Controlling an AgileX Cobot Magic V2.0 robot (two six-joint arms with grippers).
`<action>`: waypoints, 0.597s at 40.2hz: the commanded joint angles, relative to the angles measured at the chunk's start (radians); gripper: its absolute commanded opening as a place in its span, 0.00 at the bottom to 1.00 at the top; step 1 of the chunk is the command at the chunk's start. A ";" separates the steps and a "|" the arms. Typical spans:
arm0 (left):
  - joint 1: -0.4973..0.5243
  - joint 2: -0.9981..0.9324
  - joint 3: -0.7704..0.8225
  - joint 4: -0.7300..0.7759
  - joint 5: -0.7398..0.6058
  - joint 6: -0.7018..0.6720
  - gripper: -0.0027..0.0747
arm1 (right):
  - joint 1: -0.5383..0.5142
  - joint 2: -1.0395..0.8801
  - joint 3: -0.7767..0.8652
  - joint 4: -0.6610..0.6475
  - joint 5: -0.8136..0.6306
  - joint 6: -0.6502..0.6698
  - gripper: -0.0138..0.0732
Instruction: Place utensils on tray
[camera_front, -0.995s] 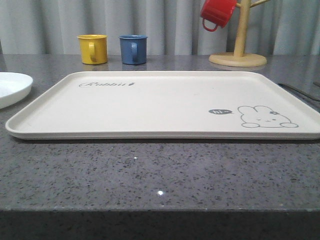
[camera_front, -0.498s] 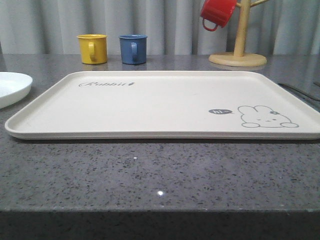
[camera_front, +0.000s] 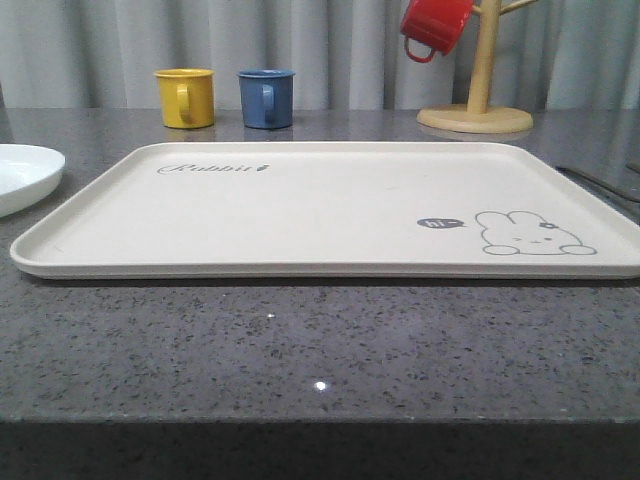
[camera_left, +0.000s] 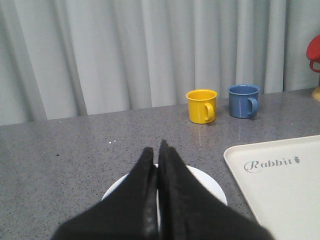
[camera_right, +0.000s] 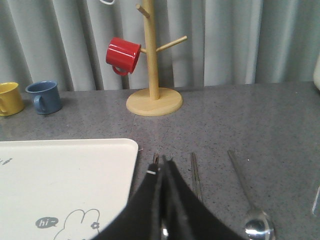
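Observation:
The cream tray (camera_front: 320, 205) with the rabbit drawing lies mid-table with nothing on it. The white plate (camera_front: 25, 175) sits on the table just left of it. My left gripper (camera_left: 156, 150) is shut with nothing in it, hovering over the plate (camera_left: 210, 186) and hiding most of it. Right of the tray (camera_right: 65, 180), a chopstick (camera_right: 196, 175) and a spoon (camera_right: 258, 226) lie on the counter. My right gripper (camera_right: 161, 162) is shut and empty above another thin utensil, whose tip (camera_right: 155, 158) pokes out past the fingers.
A yellow mug (camera_front: 186, 97) and a blue mug (camera_front: 266, 98) stand behind the tray. At the back right, a wooden mug tree (camera_front: 478, 100) holds a red mug (camera_front: 433, 27). The counter's front edge runs close below the tray.

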 joint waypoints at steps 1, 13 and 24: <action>0.001 0.048 -0.044 -0.001 -0.075 -0.007 0.01 | -0.006 0.057 -0.049 0.006 -0.092 -0.006 0.08; 0.001 0.053 -0.044 -0.001 -0.079 -0.007 0.24 | -0.006 0.061 -0.049 0.006 -0.095 -0.006 0.12; 0.001 0.053 -0.044 -0.001 -0.080 -0.007 0.84 | -0.006 0.061 -0.049 0.005 -0.088 -0.006 0.81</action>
